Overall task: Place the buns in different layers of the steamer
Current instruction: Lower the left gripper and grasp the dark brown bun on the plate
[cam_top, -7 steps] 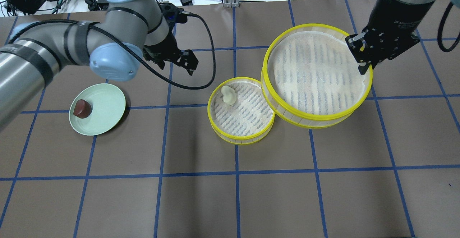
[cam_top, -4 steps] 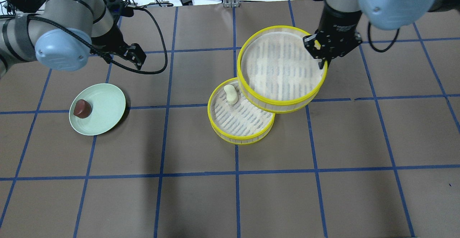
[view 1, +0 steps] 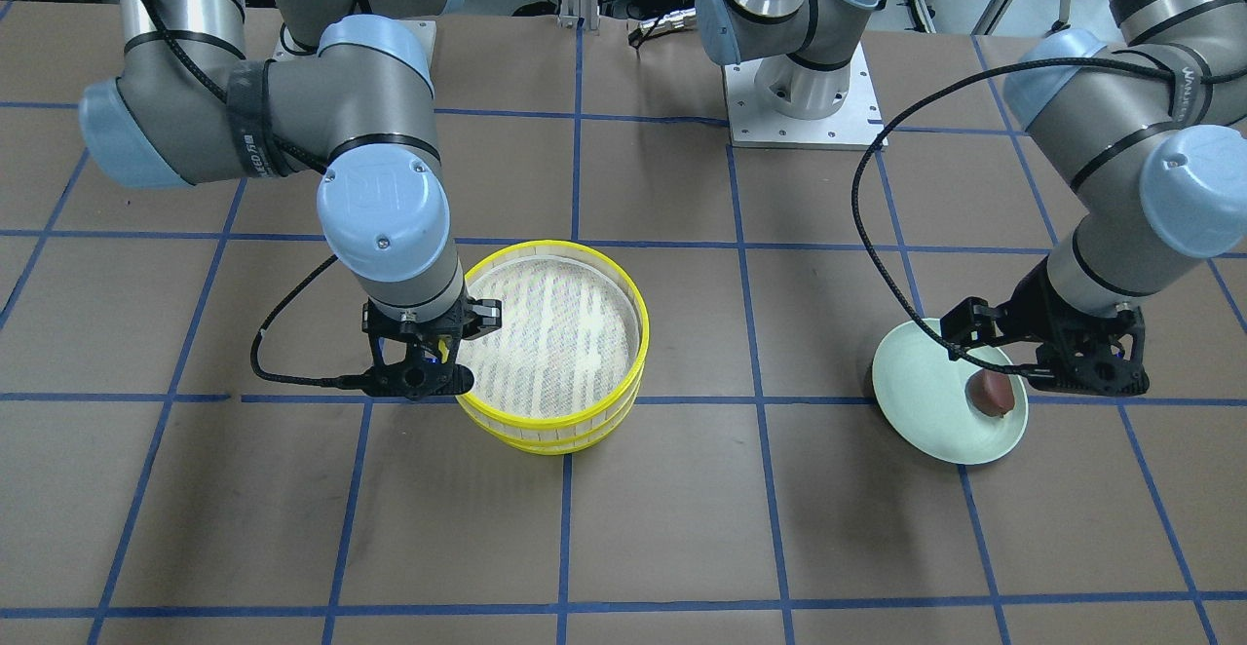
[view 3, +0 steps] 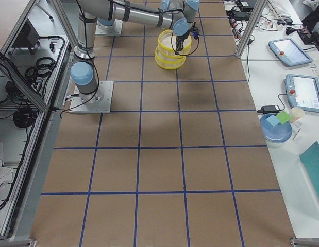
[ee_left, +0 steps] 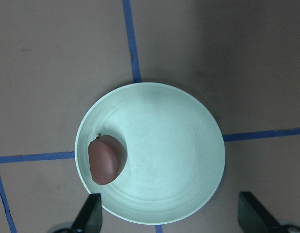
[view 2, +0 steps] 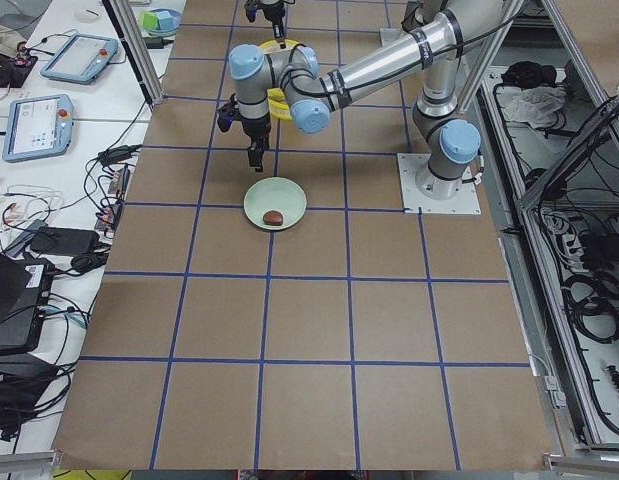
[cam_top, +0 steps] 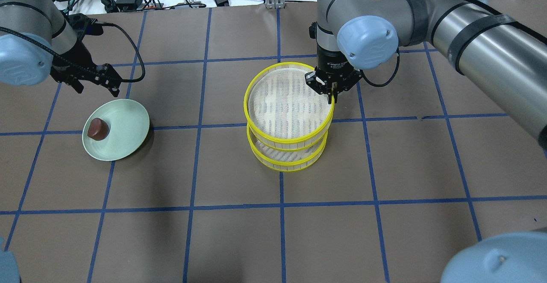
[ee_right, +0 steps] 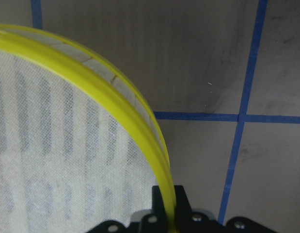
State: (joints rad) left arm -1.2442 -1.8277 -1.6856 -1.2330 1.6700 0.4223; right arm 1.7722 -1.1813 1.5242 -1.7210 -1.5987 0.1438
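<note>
My right gripper [cam_top: 331,91] is shut on the yellow rim of the upper steamer tray [cam_top: 256,82] and holds it squarely over the lower steamer tray [cam_top: 285,166]; I cannot tell whether they touch. The rim also shows in the right wrist view [ee_right: 116,92] and the front view [view 1: 555,247]. The cream bun is hidden under the upper tray. The reddish-brown bun [cam_top: 97,129] lies on the pale green plate [cam_top: 126,133]. My left gripper [cam_top: 96,86] is open and empty, high above the plate, with the bun [ee_left: 105,160] below it.
The table is brown paper with a blue tape grid. The right arm's wrist [cam_top: 367,41] hangs over the rim of the steamer. The robot bases [view 1: 804,90] stand at the back, with cables and boxes beyond the table's far edge.
My right gripper has carried the upper tray left over the lower tray, covering the cream bun. My left gripper has moved left to the plate.
</note>
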